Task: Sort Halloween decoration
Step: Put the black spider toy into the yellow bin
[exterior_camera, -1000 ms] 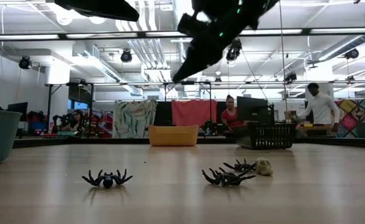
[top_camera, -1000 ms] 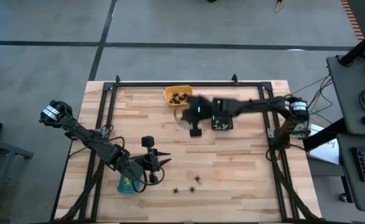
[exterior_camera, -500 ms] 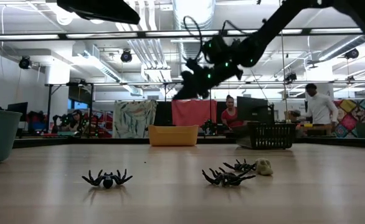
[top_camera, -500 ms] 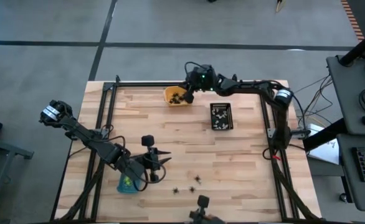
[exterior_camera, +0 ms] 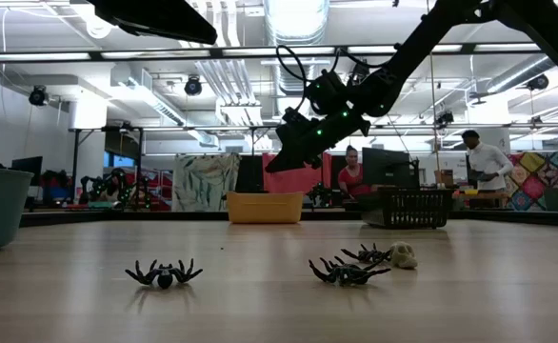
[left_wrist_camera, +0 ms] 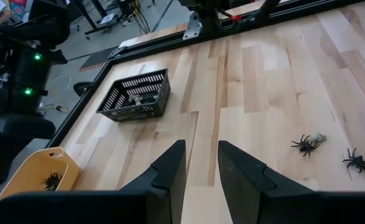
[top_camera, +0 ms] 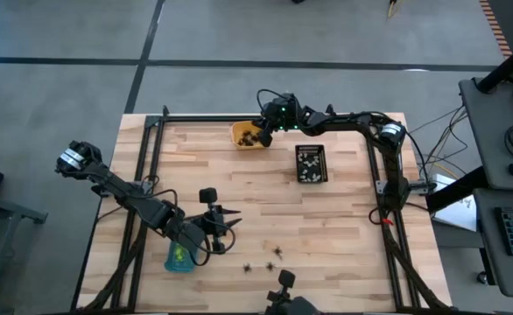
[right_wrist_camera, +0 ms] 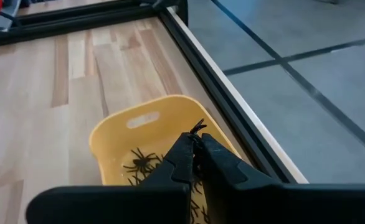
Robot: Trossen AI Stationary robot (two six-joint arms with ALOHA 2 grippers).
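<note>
Spider (right_wrist_camera: 197, 129) pinched in right gripper (right_wrist_camera: 197, 144) over orange tray (right_wrist_camera: 114, 144), body mostly hidden

Light is bright and even, coming from ceiling lamps (exterior_camera: 191, 86) in the low view. The wooden table (top_camera: 344, 227) has no strong glare, and shadows under the black spiders (exterior_camera: 164, 273) are soft and short. The people far behind look slightly unsharp. The left gripper's fingers (left_wrist_camera: 170, 171) look fairly sharp, though very close to the camera.
</note>
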